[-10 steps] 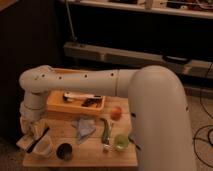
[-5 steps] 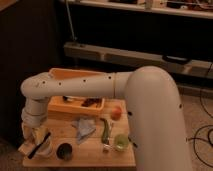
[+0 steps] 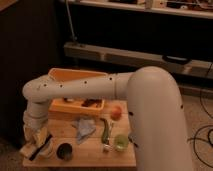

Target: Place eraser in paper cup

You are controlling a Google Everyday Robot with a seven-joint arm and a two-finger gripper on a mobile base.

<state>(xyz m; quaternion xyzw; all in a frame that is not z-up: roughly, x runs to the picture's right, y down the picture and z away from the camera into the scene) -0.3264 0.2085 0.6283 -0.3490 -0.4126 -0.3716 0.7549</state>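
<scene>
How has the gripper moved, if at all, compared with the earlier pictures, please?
Yes. The gripper, shut on the eraser, has come lower against the yellow tray and now sits at the paper cup.

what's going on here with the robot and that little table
The robot's arm reaches across a small wooden table. Its gripper is at the table's front left corner, shut on the eraser, right over the paper cup. The eraser looks partly above the rim, not yet let go. Nearby sit a dark cup, a green cup, a blue cloth, an orange fruit and a yellow tray.
</scene>
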